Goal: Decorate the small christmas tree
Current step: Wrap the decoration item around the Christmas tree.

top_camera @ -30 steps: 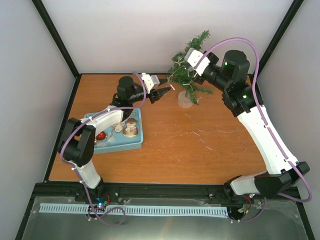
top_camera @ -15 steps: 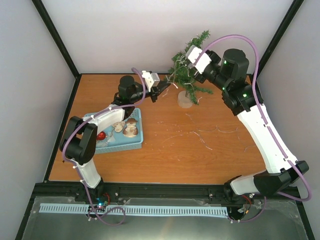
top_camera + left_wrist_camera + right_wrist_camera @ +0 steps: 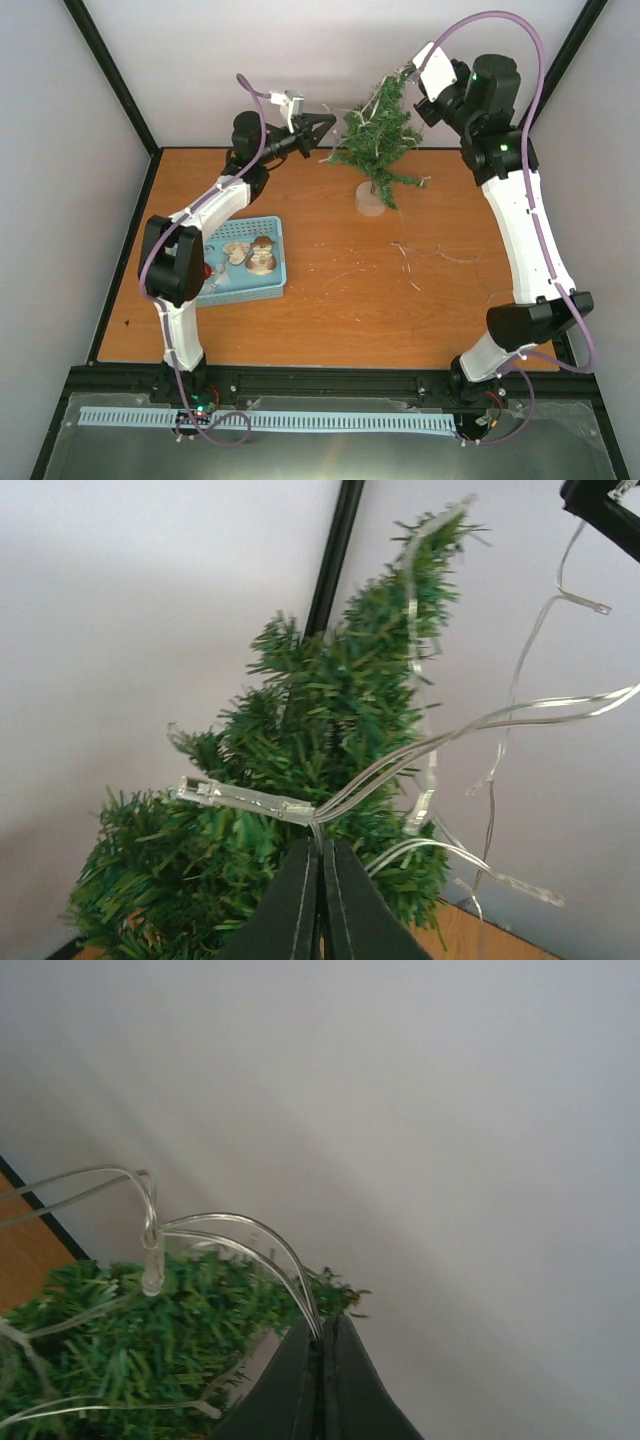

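Observation:
The small christmas tree [image 3: 378, 140] stands upright on its pale round base [image 3: 370, 204] at the back of the table. A clear-wired string of lights [image 3: 400, 760] is draped over its branches. My left gripper [image 3: 325, 124] is raised left of the tree and shut on the light string wire near a clear bulb [image 3: 240, 800]. My right gripper [image 3: 408, 72] is high at the tree's pointed top, shut on the same wire [image 3: 270, 1250]. The tree also shows in the left wrist view [image 3: 300, 780] and the right wrist view [image 3: 130, 1350].
A light blue tray [image 3: 276, 285] with ornaments, among them a red ball [image 3: 205, 270] and tan figures [image 3: 258, 257], lies at the left. More loose wire of the string [image 3: 420, 252] trails on the table right of the tree. Grey walls close the back.
Only the left gripper rose. The right moved from the tree's side to its top; the left lifted up and back. The tree stands about as before.

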{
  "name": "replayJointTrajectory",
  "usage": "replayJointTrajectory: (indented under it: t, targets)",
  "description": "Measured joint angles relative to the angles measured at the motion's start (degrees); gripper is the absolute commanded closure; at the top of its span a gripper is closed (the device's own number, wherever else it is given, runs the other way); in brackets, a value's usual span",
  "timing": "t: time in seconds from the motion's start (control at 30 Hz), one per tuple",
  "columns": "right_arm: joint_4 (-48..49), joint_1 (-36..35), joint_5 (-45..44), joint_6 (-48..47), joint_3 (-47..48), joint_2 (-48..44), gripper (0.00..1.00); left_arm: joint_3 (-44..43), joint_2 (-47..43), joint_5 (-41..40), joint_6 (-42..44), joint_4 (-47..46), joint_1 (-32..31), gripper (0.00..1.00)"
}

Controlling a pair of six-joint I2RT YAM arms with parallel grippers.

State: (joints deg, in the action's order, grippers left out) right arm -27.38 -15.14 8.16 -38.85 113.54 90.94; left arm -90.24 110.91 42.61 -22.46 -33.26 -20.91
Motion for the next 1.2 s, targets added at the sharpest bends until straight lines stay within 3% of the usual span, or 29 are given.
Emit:
replayJointTrajectory:
  t: [0.53,0.87,1.2]
  targets:
    - [-3.7,5.2,3.2,2.7,15.2,13.2,0.97,-9.6,6.4,-0.1,-11.0,3.8,1.2,0.99]
    - [-1.7,5.3,0.8,-0.3,16.7,13.6,0.97,-14.4,9.9,-0.4,-12.6,3.8,1.3,0.99]
    - [-0.3,7.0,0.1,-1.8,21.9,20.4,0.97,-16.3,13.8,-1.4,-13.9,5.2,1.3,0.99]
